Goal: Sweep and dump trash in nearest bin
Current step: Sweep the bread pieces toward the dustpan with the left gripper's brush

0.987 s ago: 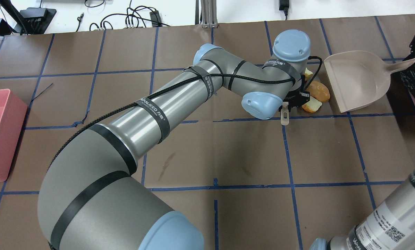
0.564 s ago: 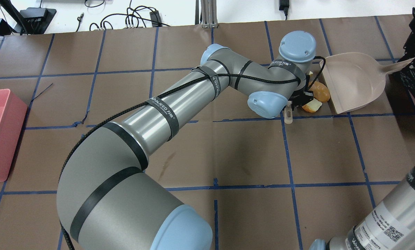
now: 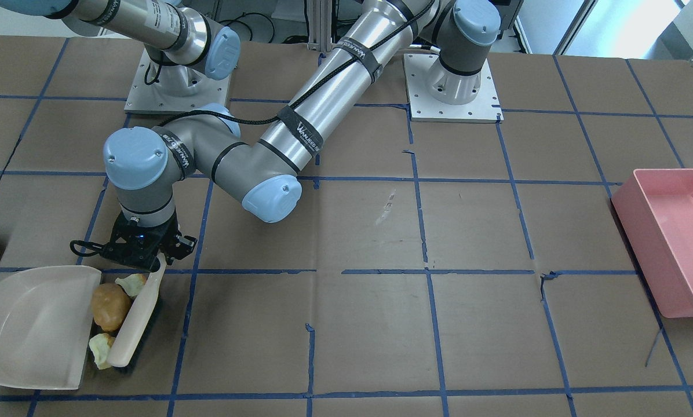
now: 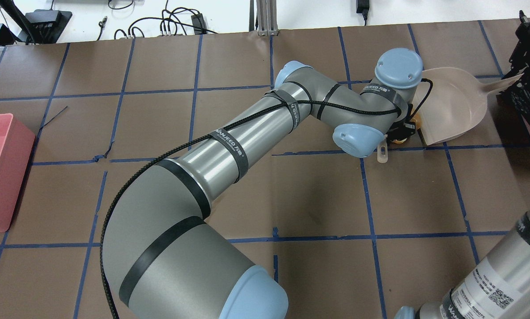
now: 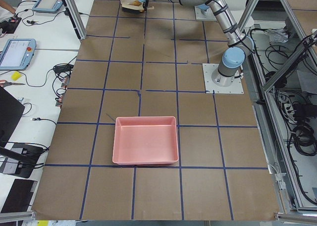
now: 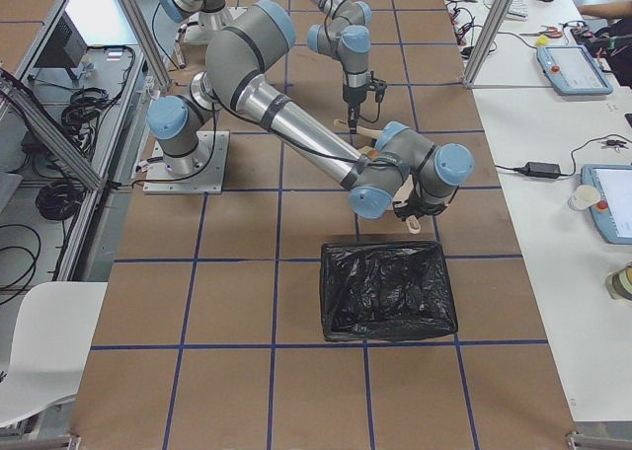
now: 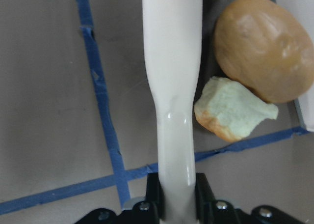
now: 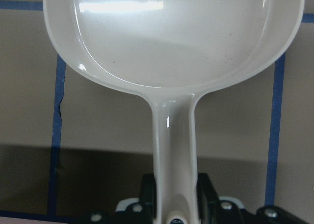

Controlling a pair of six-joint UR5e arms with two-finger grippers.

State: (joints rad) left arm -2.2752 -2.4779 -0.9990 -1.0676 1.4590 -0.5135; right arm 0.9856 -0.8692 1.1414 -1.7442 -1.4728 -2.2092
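Observation:
My left gripper is shut on the handle of the cream brush, which lies along the open edge of the white dustpan. The trash sits squeezed between brush and dustpan lip: the orange-brown potato-shaped lump, one pale chunk beside it and another at the brush's far end. The left wrist view shows the brush handle, the potato lump and a pale chunk touching it. My right gripper is shut on the dustpan's handle.
A pink bin stands far off at the table's other end. A black bag-lined bin stands close to the dustpan on my right side. My left arm stretches across the table's middle.
My left arm has swept the brush to the right, pushing the trash against the dustpan's lip. The dustpan has shifted slightly to the left.

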